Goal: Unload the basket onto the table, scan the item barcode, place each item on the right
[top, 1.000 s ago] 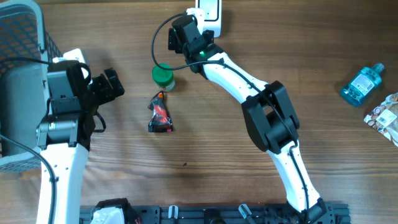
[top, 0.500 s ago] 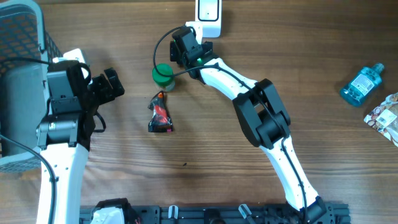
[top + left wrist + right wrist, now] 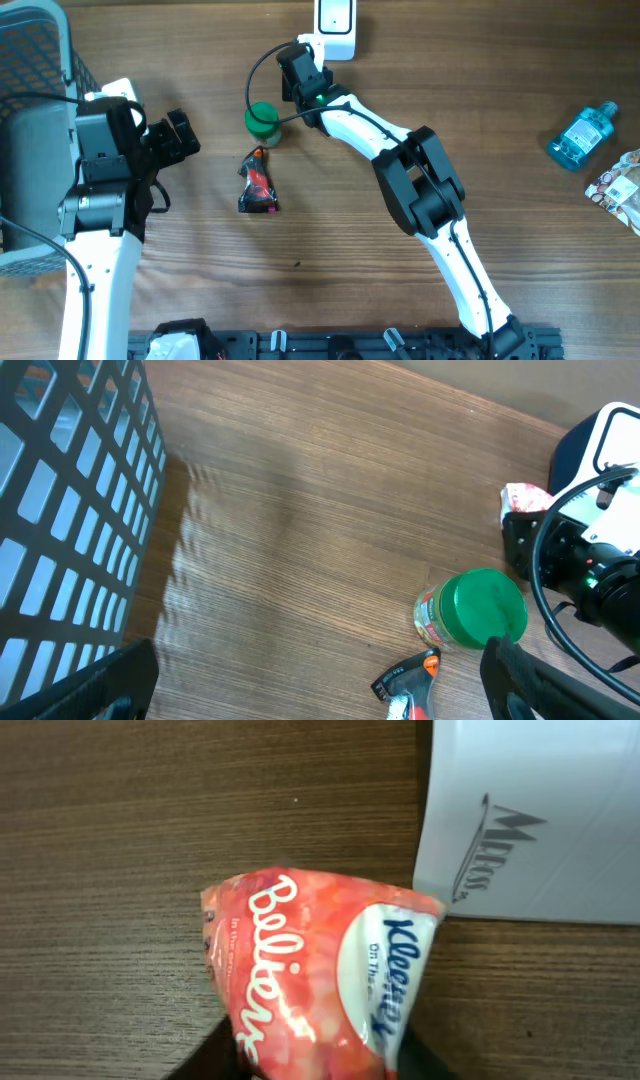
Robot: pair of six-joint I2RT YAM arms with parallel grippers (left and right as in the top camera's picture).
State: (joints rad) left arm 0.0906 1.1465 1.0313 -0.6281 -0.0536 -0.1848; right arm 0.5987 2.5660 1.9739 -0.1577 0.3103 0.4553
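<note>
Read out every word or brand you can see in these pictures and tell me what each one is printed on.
"Kleenex": white oval on the pink tissue pack.
"Believ", cut off: across the same pack.
Small print on the pack: too blurred.
Logo starting "M": white scanner; rest unclear.
Labels on blue bottle, green-lidded jar: too small.

Overhead faces straight down; right wrist, close up, shares the white scanner [image 3: 334, 20].
</note>
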